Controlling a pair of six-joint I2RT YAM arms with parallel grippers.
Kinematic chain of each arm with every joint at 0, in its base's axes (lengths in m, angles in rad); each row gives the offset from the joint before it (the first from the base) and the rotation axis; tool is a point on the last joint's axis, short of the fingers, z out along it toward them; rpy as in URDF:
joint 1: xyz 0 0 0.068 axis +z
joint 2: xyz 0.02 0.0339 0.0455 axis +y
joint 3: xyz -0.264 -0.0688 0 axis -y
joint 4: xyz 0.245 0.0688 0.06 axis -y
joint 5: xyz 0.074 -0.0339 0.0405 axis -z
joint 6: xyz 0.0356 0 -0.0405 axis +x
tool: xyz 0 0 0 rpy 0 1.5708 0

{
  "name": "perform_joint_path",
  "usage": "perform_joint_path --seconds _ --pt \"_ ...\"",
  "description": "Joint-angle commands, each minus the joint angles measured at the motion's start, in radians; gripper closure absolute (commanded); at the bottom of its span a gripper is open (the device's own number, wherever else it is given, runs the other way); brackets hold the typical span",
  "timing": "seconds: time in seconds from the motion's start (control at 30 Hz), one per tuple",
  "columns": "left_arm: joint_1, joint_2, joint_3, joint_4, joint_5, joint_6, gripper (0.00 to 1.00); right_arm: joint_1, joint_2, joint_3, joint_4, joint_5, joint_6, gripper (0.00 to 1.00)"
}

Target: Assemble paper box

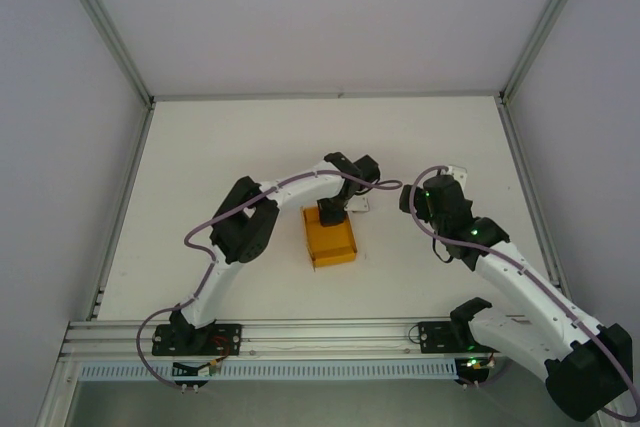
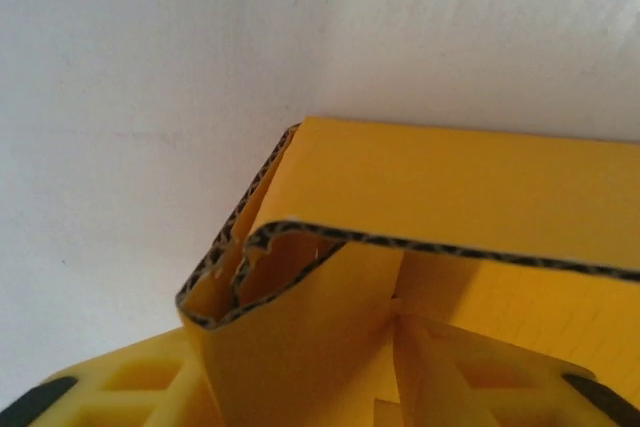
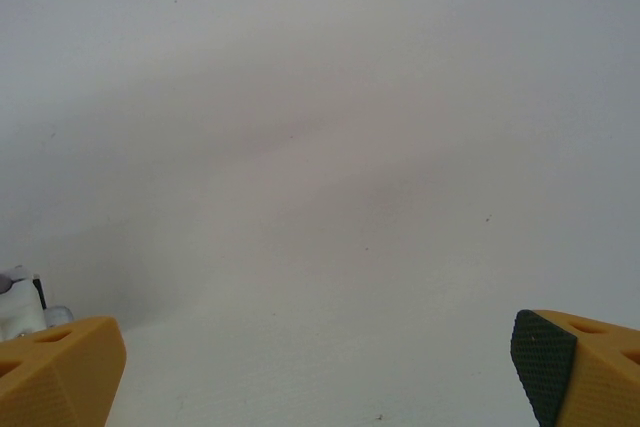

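Observation:
The paper box (image 1: pixel 330 237) is a small orange-yellow open tray on the white table, near the middle. My left gripper (image 1: pixel 336 209) reaches down onto its far wall. In the left wrist view the doubled-over corrugated wall (image 2: pixel 300 277) of the paper box (image 2: pixel 470 187) stands between my two yellow fingers (image 2: pixel 40 399), which are well apart, so the left gripper (image 2: pixel 320 409) is open around that wall. My right gripper (image 1: pixel 440 185) hovers to the right of the box, apart from it. In the right wrist view the right gripper (image 3: pixel 320 372) is open wide over bare table with nothing between its fingers (image 3: pixel 545 352).
White walls enclose the table (image 1: pixel 220 157) on the left, back and right, with metal posts (image 1: pixel 105 27) at the far corners. An aluminium rail (image 1: pixel 320 332) carrying both arm bases runs along the near edge. The left arm's elbow (image 1: pixel 245 227) lies left of the box.

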Motion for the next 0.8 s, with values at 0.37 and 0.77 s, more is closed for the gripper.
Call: perform_joint_path --seconds 0.37,0.77 --pt "0.022 -0.247 -0.003 0.115 0.131 -0.068 0.00 -0.069 -0.025 0.005 -0.001 -0.117 -0.069 0.00" --pt "0.293 -0.759 -0.404 0.474 0.047 -0.815 0.00 -0.042 0.393 0.265 0.091 -0.927 -1.042 0.01"
